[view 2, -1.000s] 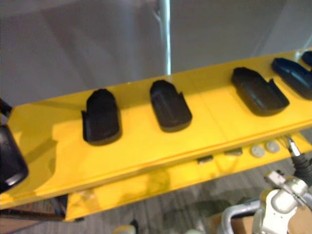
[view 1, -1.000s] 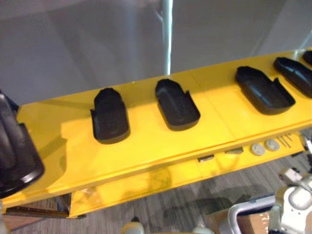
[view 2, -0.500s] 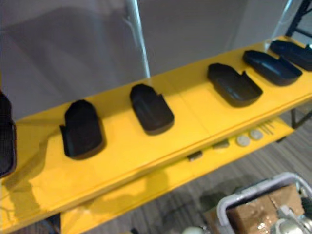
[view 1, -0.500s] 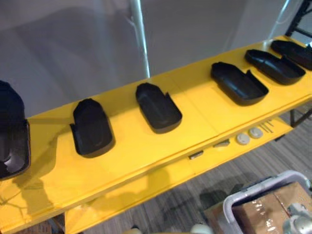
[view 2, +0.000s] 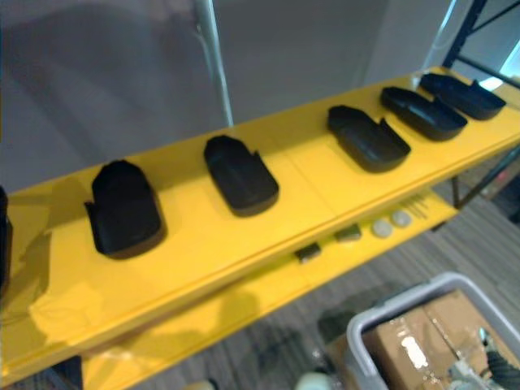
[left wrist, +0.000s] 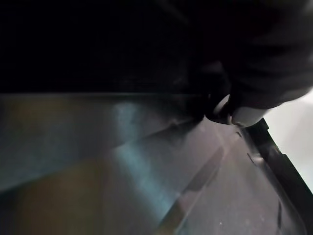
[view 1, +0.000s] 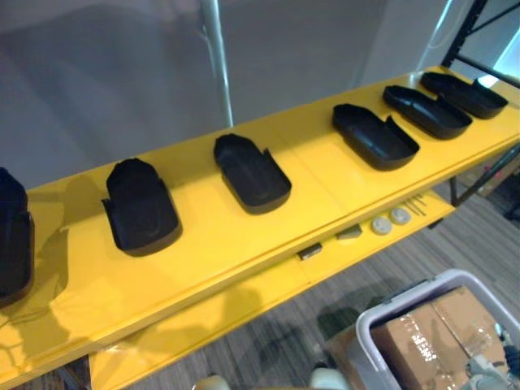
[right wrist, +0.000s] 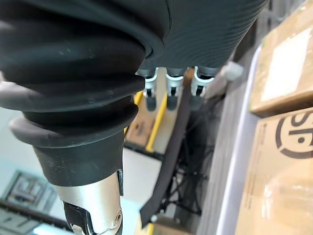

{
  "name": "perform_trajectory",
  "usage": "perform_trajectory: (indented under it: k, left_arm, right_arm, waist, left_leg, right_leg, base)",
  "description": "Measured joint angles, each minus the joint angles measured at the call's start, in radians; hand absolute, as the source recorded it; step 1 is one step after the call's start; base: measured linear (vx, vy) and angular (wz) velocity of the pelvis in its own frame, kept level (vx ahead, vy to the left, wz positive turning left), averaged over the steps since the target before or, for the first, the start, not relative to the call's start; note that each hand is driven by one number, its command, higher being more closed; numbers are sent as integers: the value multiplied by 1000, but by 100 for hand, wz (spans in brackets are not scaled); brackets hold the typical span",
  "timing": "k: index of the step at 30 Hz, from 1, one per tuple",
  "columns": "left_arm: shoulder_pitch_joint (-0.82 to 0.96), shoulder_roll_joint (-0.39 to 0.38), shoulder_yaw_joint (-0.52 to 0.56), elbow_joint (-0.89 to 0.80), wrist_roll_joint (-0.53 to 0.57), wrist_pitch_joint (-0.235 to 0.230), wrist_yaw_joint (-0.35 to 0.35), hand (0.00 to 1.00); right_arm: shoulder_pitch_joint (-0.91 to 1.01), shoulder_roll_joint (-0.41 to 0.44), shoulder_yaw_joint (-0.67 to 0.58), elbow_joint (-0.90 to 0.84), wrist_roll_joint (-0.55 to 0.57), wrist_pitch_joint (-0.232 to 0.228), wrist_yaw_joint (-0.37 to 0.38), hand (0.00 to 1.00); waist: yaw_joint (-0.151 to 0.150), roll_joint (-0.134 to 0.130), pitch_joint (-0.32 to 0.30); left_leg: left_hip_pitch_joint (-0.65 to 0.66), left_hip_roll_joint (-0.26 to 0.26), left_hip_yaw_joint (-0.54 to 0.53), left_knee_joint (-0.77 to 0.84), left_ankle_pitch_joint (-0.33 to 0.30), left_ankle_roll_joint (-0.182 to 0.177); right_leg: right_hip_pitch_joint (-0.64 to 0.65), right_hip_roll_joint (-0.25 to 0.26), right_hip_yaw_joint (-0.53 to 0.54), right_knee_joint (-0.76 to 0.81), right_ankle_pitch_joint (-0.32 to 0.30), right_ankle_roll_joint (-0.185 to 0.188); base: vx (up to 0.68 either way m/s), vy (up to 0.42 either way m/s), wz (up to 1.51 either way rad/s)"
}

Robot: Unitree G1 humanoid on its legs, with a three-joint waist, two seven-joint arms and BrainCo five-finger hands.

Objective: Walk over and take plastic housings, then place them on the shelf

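Note:
Several black plastic housings lie open side up in a row on the yellow shelf: one at the left, one in the middle, three more towards the right. Another black housing is held by my left hand above the shelf's far left, cut off by the view's edge. In the left wrist view my left hand is right up against a dark housing wall, its grip hidden. My right hand hangs low beside the bin with relaxed fingers, holding nothing.
A grey bin with taped cardboard boxes stands on the floor at the lower right. Two round discs and small blocks lie on the lower yellow shelf. A white pole stands behind; a black rack frame is far right.
The camera has swung to the right: all housings slid left in the picture, more housings and the bin with boxes came into view, and the far-left housing is nearly out of frame.

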State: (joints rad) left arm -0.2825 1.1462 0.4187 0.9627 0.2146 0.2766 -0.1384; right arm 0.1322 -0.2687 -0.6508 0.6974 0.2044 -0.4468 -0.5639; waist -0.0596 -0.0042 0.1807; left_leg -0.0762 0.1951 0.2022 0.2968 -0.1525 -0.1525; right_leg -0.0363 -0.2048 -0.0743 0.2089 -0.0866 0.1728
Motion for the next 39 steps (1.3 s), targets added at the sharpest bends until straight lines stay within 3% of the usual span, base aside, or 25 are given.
perform_trajectory:
  k: [9,18,19,24,29,33,36,39]
  left_arm:
    - [-12,-4,3,1,-1,25,32,100]
    - [-52,-90,-3,-41,-21,49,110,100]
    - [-65,-103,-6,-43,-24,54,127,0]
    - [-111,-108,-10,-85,-60,60,212,0]
    - [-140,-123,-10,-105,-62,64,301,0]
    - [-186,-133,-11,-132,-92,73,430,0]
    - [-231,-127,-5,-174,-100,75,599,0]
    - [-253,-89,1,-180,-112,73,722,0]
  right_arm:
    - [-67,-43,-41,38,19,33,23,0]
    - [-66,-107,-57,0,36,53,53,0]
    - [-63,-120,-66,-19,52,54,63,0]
    - [-46,-170,-87,-66,70,54,97,0]
    - [-43,-184,-87,-95,79,54,125,0]
    - [-35,-189,-87,-95,88,51,137,0]
    - [-26,-187,-84,-85,96,42,152,0]
    - [-28,-165,-81,-48,95,20,152,0]
  waist:
    - [18,9,76]
    - [20,9,189]
    - [20,10,209]
    - [21,14,271]
    - [20,23,278]
    - [20,24,278]
    - [21,24,278]
    - [20,24,277]
  left_leg:
    - [-94,24,-4,133,-56,15]
    - [-207,44,-2,280,-117,35]
    - [-223,46,-1,298,-124,39]
    - [-265,53,3,347,-137,46]
    - [-293,57,4,378,-152,42]
    - [-292,57,4,378,-154,42]
    - [-288,58,2,377,-153,43]
    - [-252,58,3,364,-153,42]
  right_leg:
    - [-50,7,18,36,3,5]
    - [-156,9,54,137,-16,20]
    - [-171,8,61,149,-19,21]
    - [-224,8,81,184,-17,36]
    - [-260,12,98,218,-29,42]
    - [-261,12,99,219,-30,42]
    - [-256,11,97,220,-33,43]
    - [-219,12,90,206,-34,41]
  base:
    - [-36,26,-2]
    - [-71,40,-6]
    - [-84,65,-8]
    - [-46,48,-5]
    - [-6,17,-6]
    - [-1,3,-1]
    - [0,0,0]
    - [12,-1,0]
